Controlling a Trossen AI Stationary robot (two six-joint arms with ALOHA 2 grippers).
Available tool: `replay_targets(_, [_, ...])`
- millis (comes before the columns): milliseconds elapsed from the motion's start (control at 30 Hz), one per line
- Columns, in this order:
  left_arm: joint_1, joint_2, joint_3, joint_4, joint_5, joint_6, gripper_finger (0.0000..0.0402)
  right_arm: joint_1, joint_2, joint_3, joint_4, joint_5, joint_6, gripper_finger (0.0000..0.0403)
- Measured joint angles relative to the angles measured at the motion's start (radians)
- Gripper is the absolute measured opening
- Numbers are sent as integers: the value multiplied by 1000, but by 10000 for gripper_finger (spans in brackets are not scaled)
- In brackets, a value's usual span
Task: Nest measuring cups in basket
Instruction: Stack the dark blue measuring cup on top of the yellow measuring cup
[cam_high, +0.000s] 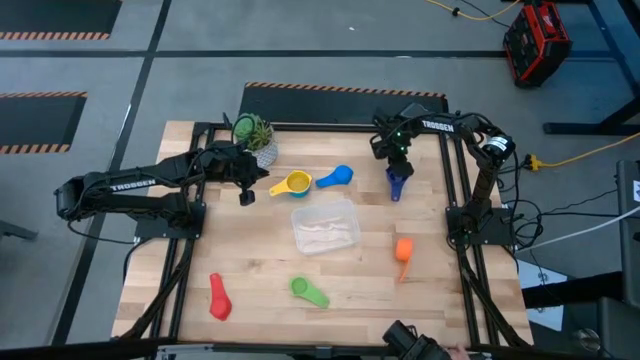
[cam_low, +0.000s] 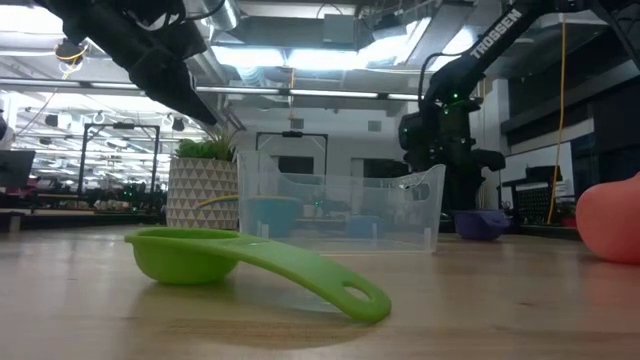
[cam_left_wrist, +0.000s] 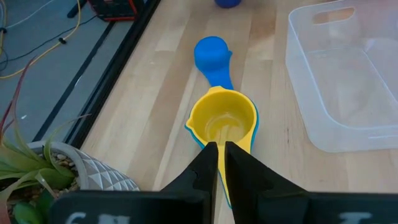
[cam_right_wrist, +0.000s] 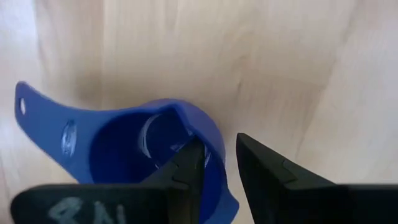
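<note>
- The left gripper (cam_left_wrist: 218, 163) has its fingers closed together, empty, well above the yellow measuring cup (cam_high: 295, 183), a smooth round plastic scoop at the far-left of the surface (cam_high: 250, 275), just beside the potted plant (cam_high: 256, 134).
- The yellow cup's bowl touches, and seems to sit over, the handle of the light blue cup (cam_high: 338, 177); how much they overlap is hard to tell.
- The right gripper (cam_right_wrist: 217, 158) is at the far right, its fingers narrowly parted astride the rim of the dark blue cup (cam_right_wrist: 137, 152), one finger inside the bowl and one outside.
- The basket (cam_high: 324, 226), clear plastic with rounded corners, stands mid-surface with no cup visible in it.
- The orange cup (cam_high: 403, 251) lies right of the basket, the green cup (cam_high: 307, 290) near it in front, and the red cup (cam_high: 219, 297) at the near left.
- The surface is pale wood planking.
</note>
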Motion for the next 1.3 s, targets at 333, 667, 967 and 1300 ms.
replay_targets(333, [0, 0, 0, -3, 12, 4, 2, 0, 0, 0, 14, 0, 3, 89])
replay_targets(667, [0, 0, 0, -4, 12, 1, 17, 0, 0, 0, 56, -1, 30, 16])
replay_targets(967, [0, 0, 0, -4, 12, 0, 31, 2, 0, 20, 115, 2, 215, 11])
replay_targets(1300, [0, 0, 0, -3, 12, 0, 16, 1, 0, 212, 6, 3, 267, 12])
